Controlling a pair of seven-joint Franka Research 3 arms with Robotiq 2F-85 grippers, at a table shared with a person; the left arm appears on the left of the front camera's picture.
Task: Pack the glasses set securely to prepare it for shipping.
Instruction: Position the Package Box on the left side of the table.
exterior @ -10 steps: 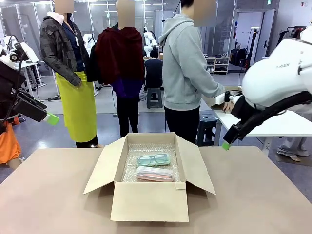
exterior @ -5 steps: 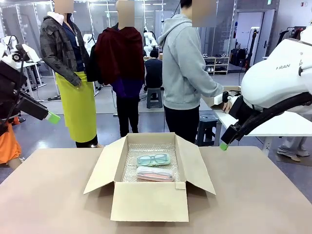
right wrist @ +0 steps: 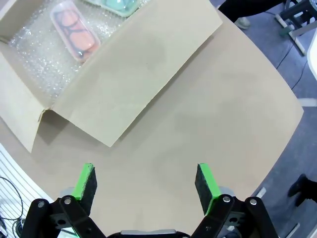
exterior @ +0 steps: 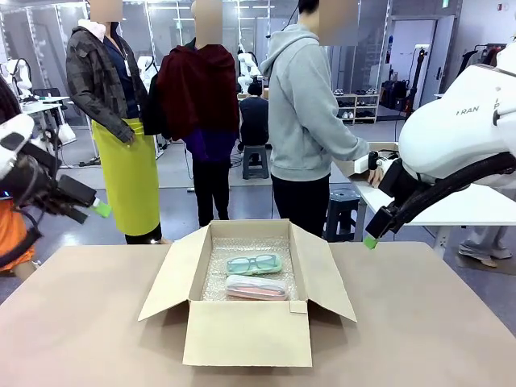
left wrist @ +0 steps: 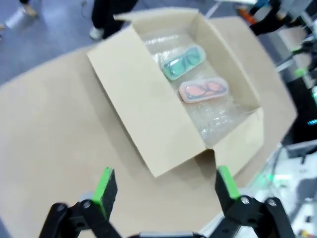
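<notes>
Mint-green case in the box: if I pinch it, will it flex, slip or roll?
Mint-green case looks like translucent plastic, so probably light and slightly flexible. Its smooth, rounded shell may slip. It lies flat on bubble wrap, so rolling seems unlikely.

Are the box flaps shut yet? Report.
No, the cardboard box has its flaps open, showing the mint-green case and pink case inside.

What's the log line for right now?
left gripper: open, empty | right gripper: open, empty | mint case, pink case: in box | flaps: open
</notes>
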